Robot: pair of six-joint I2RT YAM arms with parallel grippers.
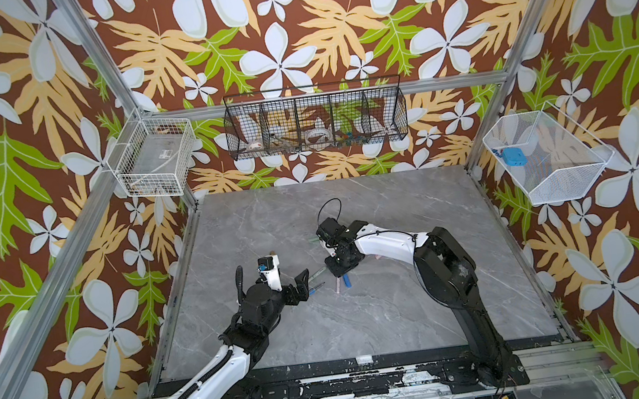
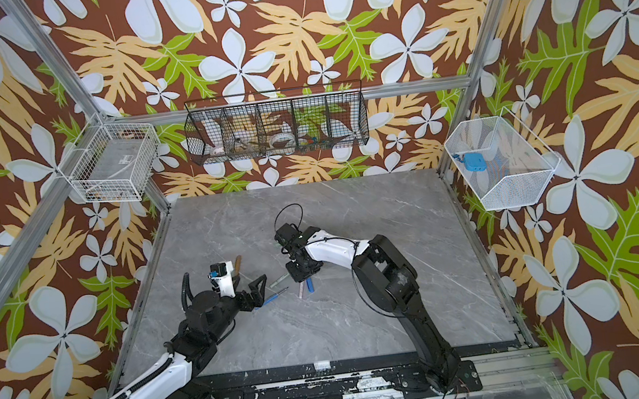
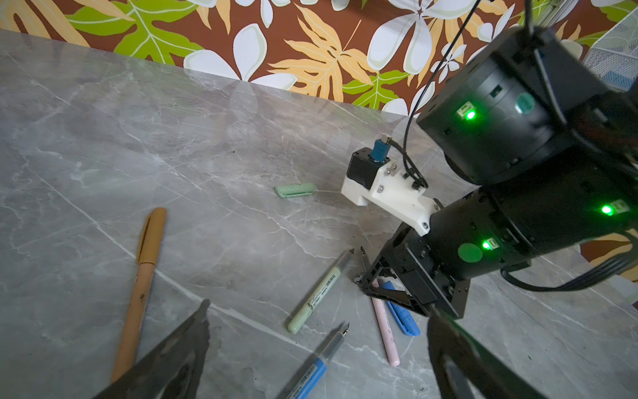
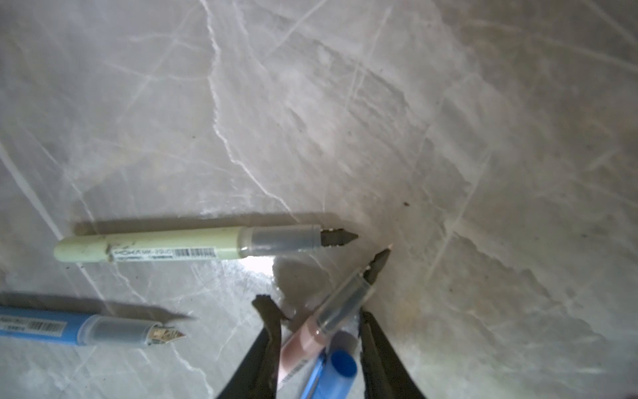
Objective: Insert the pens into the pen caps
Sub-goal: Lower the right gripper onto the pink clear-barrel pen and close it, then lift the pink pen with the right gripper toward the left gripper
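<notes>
At the right wrist view's bottom edge, the right pincer (image 4: 316, 307) straddles the pink pen (image 4: 297, 345), the blue cap (image 4: 341, 362) just beside it, both on the counter (image 4: 345, 103); clenched or not, I cannot tell. The left pincer (image 3: 319, 309) gapes released along the left wrist view's bottom edge.

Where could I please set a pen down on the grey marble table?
Bare: grey marble table's far half by the black wire basket, and its near strip. Crowded: between left tool and right tool, among pens and caps.
</notes>
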